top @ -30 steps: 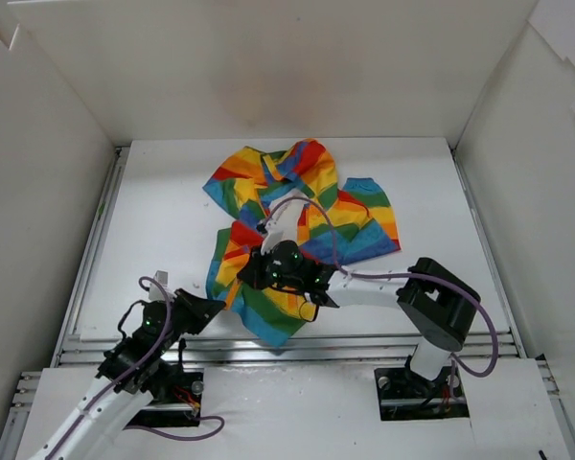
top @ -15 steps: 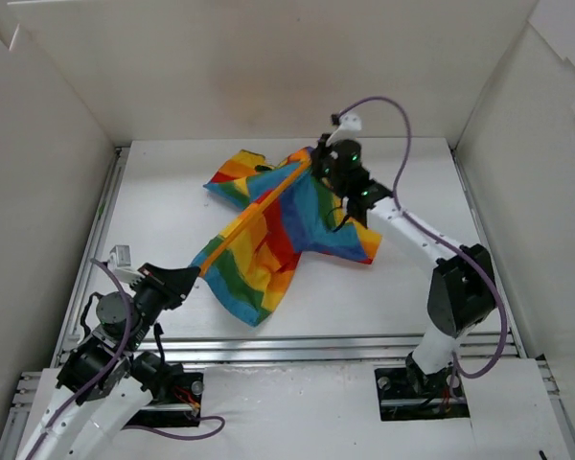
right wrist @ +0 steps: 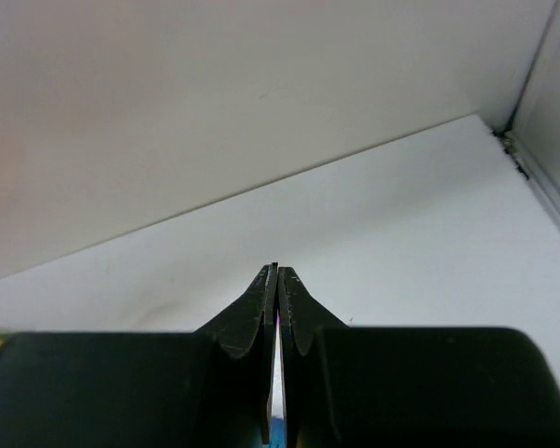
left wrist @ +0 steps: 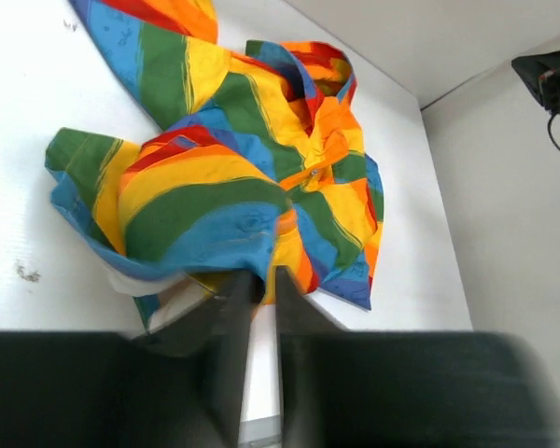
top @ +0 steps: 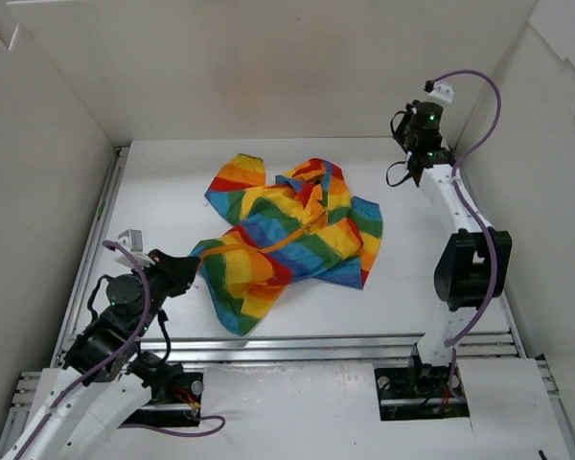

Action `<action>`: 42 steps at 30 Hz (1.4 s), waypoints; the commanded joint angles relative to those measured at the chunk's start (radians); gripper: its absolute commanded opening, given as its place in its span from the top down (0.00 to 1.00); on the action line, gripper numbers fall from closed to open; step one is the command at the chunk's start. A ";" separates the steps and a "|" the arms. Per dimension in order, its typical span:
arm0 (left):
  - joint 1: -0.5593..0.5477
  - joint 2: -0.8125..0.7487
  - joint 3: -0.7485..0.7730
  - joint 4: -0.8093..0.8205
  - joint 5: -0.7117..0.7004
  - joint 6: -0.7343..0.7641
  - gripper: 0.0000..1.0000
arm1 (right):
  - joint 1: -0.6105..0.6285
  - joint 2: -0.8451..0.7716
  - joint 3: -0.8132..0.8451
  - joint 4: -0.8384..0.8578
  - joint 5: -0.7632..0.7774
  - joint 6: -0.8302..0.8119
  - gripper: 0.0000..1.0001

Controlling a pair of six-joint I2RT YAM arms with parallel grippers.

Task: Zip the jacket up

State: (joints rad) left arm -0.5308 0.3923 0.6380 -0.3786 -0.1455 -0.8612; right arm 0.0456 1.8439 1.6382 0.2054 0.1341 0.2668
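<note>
We see the jacket [top: 287, 235] lying crumpled near the middle of the white surface [top: 163, 182]. Its broad red, orange, yellow, green and blue stripes are folded over one another. A little white lining [left wrist: 135, 280] shows at its near-left edge. From that side a taut fold of the fabric runs out to the left pincer [top: 192, 261], whose fingers are pressed together on the jacket's edge.

The right pincer [right wrist: 277, 278] is up by the far right corner, well apart from the jacket. Its fingers are closed to a thin slit with nothing between them.

White walls close in the back [top: 268, 67], the left [top: 29, 192] and the right [top: 546, 192]. A metal rail [top: 297, 343] runs along the near edge. Bare surface shows on every side of the jacket, widest to its right and far left.
</note>
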 commanded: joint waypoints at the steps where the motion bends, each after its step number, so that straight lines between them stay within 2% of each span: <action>1: 0.005 0.112 0.096 0.090 -0.010 0.034 0.84 | 0.054 -0.115 -0.047 0.078 -0.093 0.029 1.00; 3: 0.032 0.221 0.139 0.045 0.001 0.044 0.61 | 0.086 -0.161 -0.141 0.113 -0.122 0.035 1.00; 4: 0.043 0.258 0.184 0.029 0.006 0.053 0.43 | 0.108 -0.207 -0.171 0.121 -0.125 0.043 1.00; 8: 0.095 0.359 0.273 0.013 -0.003 0.117 0.21 | 0.140 -0.322 -0.305 0.124 -0.180 0.095 1.00; 9: 0.109 0.362 0.287 0.035 -0.015 0.128 0.16 | 0.142 -0.343 -0.320 0.120 -0.188 0.118 0.98; 10: 0.135 0.365 0.320 0.035 -0.011 0.129 0.09 | 0.145 -0.394 -0.334 0.112 -0.197 0.124 0.90; 11: 0.147 0.361 0.334 0.040 0.001 0.131 0.08 | 0.148 -0.419 -0.345 0.095 -0.208 0.127 0.79; 12: 0.147 0.353 0.341 0.065 0.010 0.131 0.08 | 0.152 -0.442 -0.347 0.045 -0.209 0.130 0.60; 14: 0.147 0.313 0.333 0.134 0.041 0.143 0.06 | 0.152 -0.518 -0.345 -0.033 -0.208 0.118 0.48; 16: 0.147 0.287 0.339 0.158 0.078 0.163 0.06 | 0.155 -0.616 -0.360 -0.069 -0.192 0.109 0.27; 18: 0.147 0.261 0.351 0.162 0.092 0.175 0.05 | 0.154 -0.687 -0.406 -0.092 -0.179 0.100 0.22; 19: 0.147 0.255 0.354 0.167 0.116 0.179 0.05 | 0.157 -0.746 -0.443 -0.093 -0.197 0.097 0.21; 20: 0.147 0.244 0.348 0.191 0.133 0.185 0.06 | 0.155 -0.770 -0.465 -0.090 -0.224 0.088 0.37; 22: 0.147 0.264 0.313 0.213 0.219 0.176 0.03 | 0.158 -0.773 -0.492 -0.121 -0.328 0.089 0.55; 23: 0.147 0.284 0.301 0.211 0.237 0.154 0.04 | 0.166 -0.758 -0.501 -0.133 -0.361 0.091 0.86; 24: 0.135 0.305 0.283 0.208 0.266 0.145 0.06 | 0.175 -0.720 -0.512 -0.133 -0.391 0.085 1.00; 26: 0.100 0.374 0.250 0.254 0.274 0.142 0.19 | 0.188 -0.686 -0.547 -0.120 -0.430 0.072 1.00; 27: 0.056 0.397 0.212 0.279 0.259 0.143 0.33 | 0.201 -0.660 -0.564 -0.089 -0.442 0.066 1.00; 29: 0.019 0.492 0.198 0.309 0.245 0.151 0.48 | 0.212 -0.611 -0.607 -0.023 -0.470 0.052 1.00; 30: -0.019 0.531 0.212 0.307 0.221 0.169 0.57 | 0.224 -0.527 -0.594 -0.044 -0.488 0.037 1.00; 32: -0.058 0.652 0.227 0.306 0.175 0.185 0.60 | 0.249 -0.436 -0.543 -0.058 -0.513 -0.008 1.00; 36: -0.110 0.802 0.273 0.352 0.084 0.220 0.60 | 0.293 -0.235 -0.517 -0.008 -0.458 -0.008 0.98; 37: -0.126 0.850 0.281 0.362 0.081 0.232 0.60 | 0.296 -0.204 -0.506 -0.006 -0.443 0.000 0.93; 38: -0.126 0.870 0.291 0.362 0.083 0.235 0.60 | 0.300 -0.172 -0.497 0.012 -0.442 0.005 0.83; 42: -0.136 0.915 0.290 0.391 0.106 0.238 0.60 | 0.330 -0.028 -0.457 0.054 -0.410 0.023 0.72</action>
State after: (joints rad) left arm -0.6601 1.3224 0.8581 -0.1020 -0.0204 -0.6533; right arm 0.3592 1.7874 1.1053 0.1398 -0.3042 0.2874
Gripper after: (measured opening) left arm 0.399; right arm 0.258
